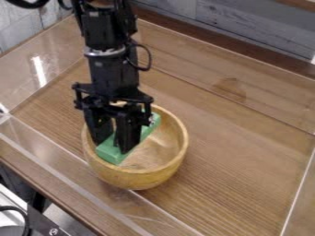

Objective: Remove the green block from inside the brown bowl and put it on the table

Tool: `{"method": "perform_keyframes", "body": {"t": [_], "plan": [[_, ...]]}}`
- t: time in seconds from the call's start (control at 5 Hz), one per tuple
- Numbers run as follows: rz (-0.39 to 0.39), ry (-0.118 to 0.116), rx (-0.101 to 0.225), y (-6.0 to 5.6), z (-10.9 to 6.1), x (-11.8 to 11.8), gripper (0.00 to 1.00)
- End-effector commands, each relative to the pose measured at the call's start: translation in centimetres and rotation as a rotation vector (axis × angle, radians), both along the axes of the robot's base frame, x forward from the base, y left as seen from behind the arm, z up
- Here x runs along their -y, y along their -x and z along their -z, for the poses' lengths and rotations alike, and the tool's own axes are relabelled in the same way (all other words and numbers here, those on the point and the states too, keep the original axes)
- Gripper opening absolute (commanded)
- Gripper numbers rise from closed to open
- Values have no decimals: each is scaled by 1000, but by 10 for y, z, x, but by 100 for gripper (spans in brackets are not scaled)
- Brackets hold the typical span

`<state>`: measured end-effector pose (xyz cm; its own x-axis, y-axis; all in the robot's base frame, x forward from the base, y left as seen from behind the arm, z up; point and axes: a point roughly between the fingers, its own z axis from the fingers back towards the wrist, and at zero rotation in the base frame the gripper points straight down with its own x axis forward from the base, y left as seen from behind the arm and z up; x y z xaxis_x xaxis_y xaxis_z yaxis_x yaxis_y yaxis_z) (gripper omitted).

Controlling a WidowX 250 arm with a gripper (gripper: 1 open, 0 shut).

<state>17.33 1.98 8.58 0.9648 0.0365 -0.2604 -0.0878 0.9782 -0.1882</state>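
Note:
The brown bowl (170, 159), round and light wood, sits on the table (246, 111) near the front left. My gripper (121, 140) hangs straight down over the bowl, its black fingers shut on the green block (133, 143). The block is a bright green bar, tilted, with its middle between the fingers and its lower end still within the bowl's rim. The fingers hide part of the block.
Clear acrylic walls (289, 198) run around the table's edges. The robot arm (105, 37) rises from the gripper toward the top left. Bare wood-grain surface lies to the right of and behind the bowl.

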Motion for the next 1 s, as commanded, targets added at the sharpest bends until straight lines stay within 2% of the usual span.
{"method": "perform_keyframes", "body": {"t": [0.0, 0.6, 0.8], "plan": [[-18, -3, 53, -9, -19, -3, 0], [-16, 23, 74, -14, -38, -3, 0], [-14, 32, 69, -13, -42, 2, 0]]}}
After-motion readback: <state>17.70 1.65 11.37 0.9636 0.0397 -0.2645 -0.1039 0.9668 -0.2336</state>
